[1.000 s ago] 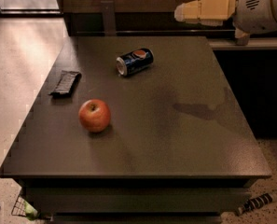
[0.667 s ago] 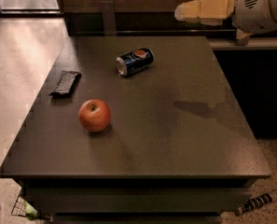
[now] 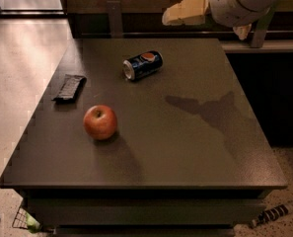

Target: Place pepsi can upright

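Note:
The pepsi can (image 3: 143, 65) is dark blue with a round red-white-blue logo. It lies on its side at the back middle of the dark table (image 3: 185, 147), its silver end facing front-left. My gripper (image 3: 171, 17) hangs in the air at the top of the camera view, above the table's far edge and to the right of and behind the can. It does not touch the can. Its cream fingers point left.
A red apple (image 3: 100, 122) sits front-left of the can. A flat dark wrapper (image 3: 69, 87) lies near the table's left edge. The arm's shadow (image 3: 210, 110) falls on the right half of the table. A low wall and rail run behind the table.
The gripper and arm have moved left and a little toward the can. The can, apple and wrapper have not moved.

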Controlling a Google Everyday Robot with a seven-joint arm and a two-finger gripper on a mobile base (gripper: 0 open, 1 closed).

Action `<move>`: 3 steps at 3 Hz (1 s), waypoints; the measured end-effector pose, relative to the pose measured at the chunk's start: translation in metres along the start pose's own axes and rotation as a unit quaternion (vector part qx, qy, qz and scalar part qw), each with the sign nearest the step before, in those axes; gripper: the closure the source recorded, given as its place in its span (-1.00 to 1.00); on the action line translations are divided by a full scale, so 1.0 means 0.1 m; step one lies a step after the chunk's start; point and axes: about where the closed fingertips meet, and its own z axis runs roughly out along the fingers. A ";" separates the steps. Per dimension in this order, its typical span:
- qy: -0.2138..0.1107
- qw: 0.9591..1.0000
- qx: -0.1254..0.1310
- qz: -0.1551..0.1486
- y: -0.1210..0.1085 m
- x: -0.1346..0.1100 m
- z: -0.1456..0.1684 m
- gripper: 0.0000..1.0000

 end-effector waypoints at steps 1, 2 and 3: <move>0.016 0.995 0.081 0.056 -0.21 -0.03 0.38 -1.00; 0.016 0.985 0.131 0.112 -0.34 0.00 0.53 -1.00; -0.001 0.962 0.119 0.245 -0.33 -0.18 0.73 -1.00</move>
